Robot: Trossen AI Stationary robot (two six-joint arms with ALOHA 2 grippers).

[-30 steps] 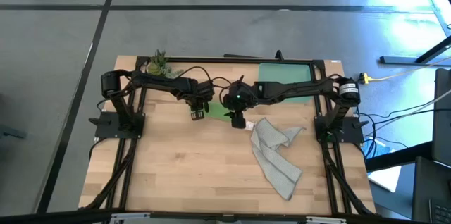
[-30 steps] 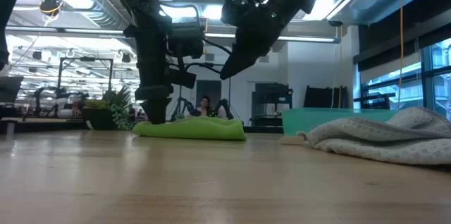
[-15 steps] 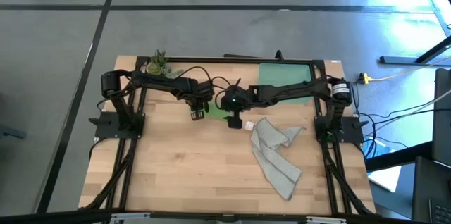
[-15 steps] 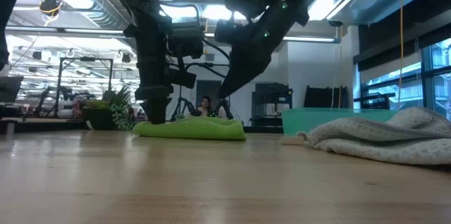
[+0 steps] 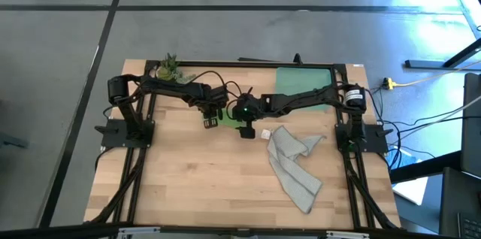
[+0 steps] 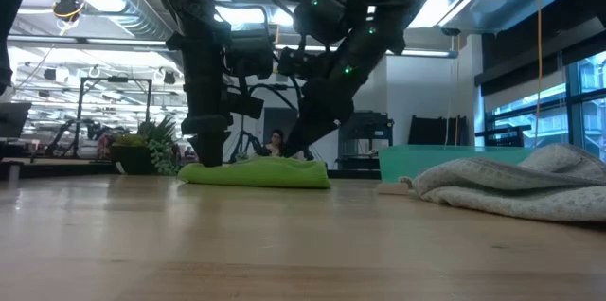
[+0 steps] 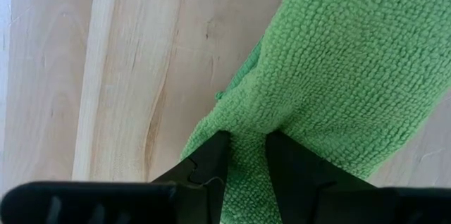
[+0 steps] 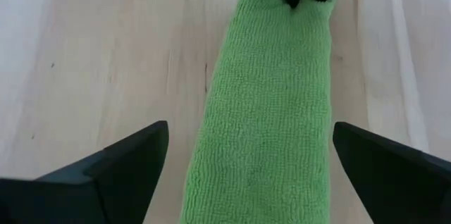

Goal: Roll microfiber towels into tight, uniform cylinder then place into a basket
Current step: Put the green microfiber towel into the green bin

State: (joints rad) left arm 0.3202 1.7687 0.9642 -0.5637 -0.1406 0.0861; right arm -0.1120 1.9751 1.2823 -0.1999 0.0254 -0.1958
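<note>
Over the preceding second the right arm swung inward and lowered, bringing the right gripper [image 8: 243, 175] over the near end of the green towel [image 5: 228, 118]; the left arm did not shift. The table [image 5: 188, 179] carried the grey towel [image 5: 294, 164] loose and unrolled at about 4 o'clock from centre, and the basket [image 5: 304, 81] lay at about 1 o'clock, with no towel visible in it. The green towel, a flattened roll, lay near 12 o'clock between the two grippers. The left gripper [image 7: 245, 155] was clenched on a fold at its far end; the right gripper's fingers [image 8: 113, 160] stood spread wide astride the roll, grasping nothing. Risk, as judged: the left pinch held only an outer fold, so a lift might unwind the roll; an uneven right-hand closure could flatten it or leave it sagging short of the basket.
</note>
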